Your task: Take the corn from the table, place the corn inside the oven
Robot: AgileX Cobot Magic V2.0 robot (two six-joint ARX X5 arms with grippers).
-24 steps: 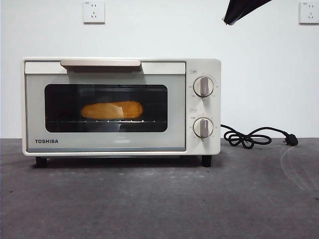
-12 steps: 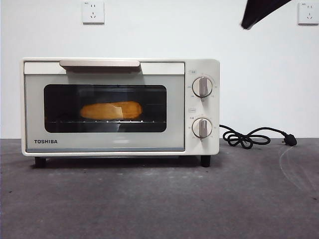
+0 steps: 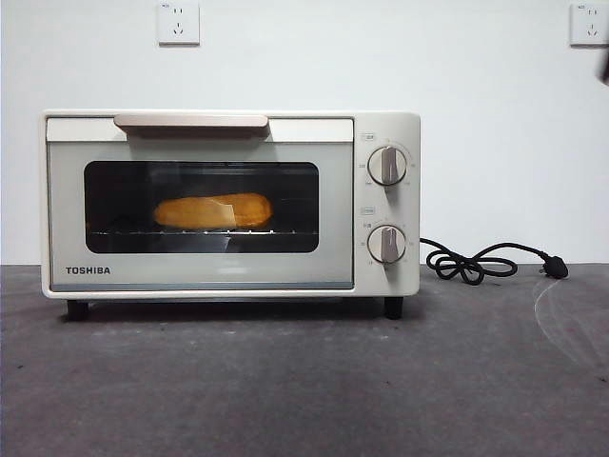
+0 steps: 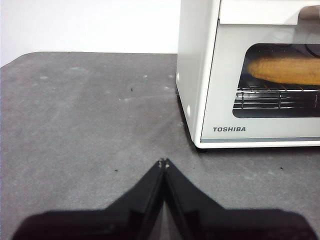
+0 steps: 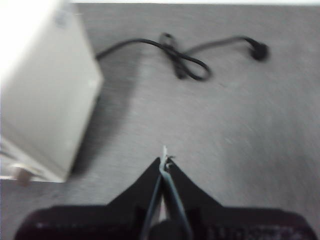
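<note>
The corn (image 3: 212,210) lies on the wire rack inside the cream-white oven (image 3: 228,276), seen through the dark glass of its closed door. The left wrist view shows the same corn (image 4: 285,69) behind the door window of the oven (image 4: 197,75). My left gripper (image 4: 163,163) is shut and empty, low over the table (image 3: 304,381), off the oven's left front corner. My right gripper (image 5: 164,159) is shut and empty, above the table to the right of the oven (image 5: 45,95). Only a dark blur at the front view's right edge hints at an arm.
The oven's black cord (image 3: 481,262) lies coiled on the table to the right of the oven, plug at its far end; the right wrist view shows this cord (image 5: 182,57) too. Two wall sockets (image 3: 179,23) sit on the white wall behind.
The dark arm tip at the top of the front view moved rightward and has almost left the picture. The oven and the corn have not moved.
</note>
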